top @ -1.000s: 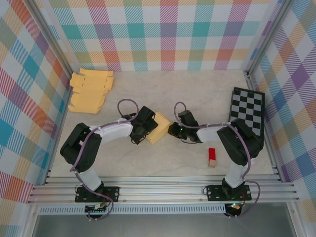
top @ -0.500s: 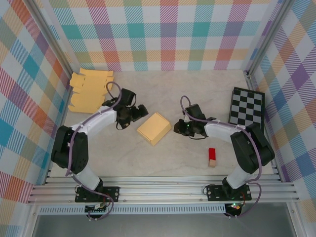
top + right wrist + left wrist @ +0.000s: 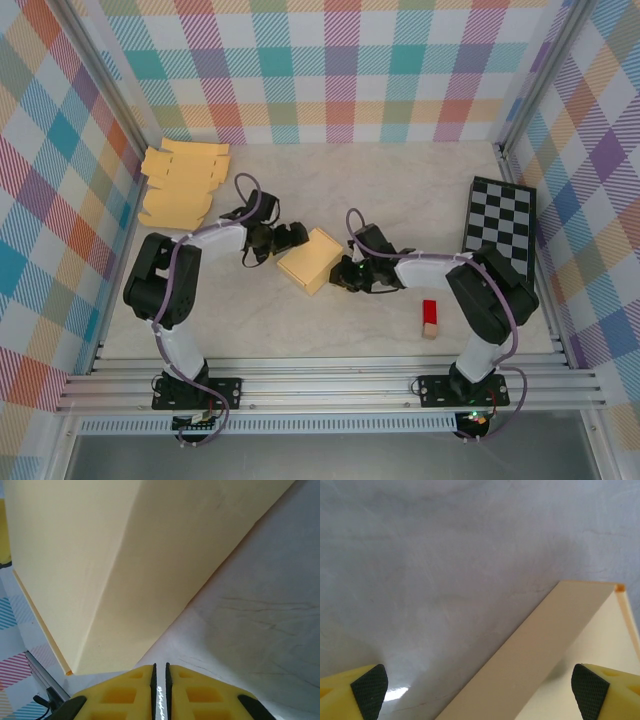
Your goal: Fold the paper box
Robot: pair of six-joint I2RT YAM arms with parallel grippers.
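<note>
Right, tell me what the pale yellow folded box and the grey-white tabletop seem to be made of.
Pale yellow folded box: thin card or stiff paper, matte; sharp creases, no shine. Grey-white tabletop: smooth, faintly veined, marble-look laminate probably; slight glare.

You've got plaid walls on 3 sides: teal, pink, orange & purple checks on white. The tabletop is pale w/ faint marble-like veins. In the left wrist view you can see a small bright glare spot on it, low at left. Aluminium posts run up the L & R sides, and grooved rails cross the near edge. Light's even, shadows soft.
</note>
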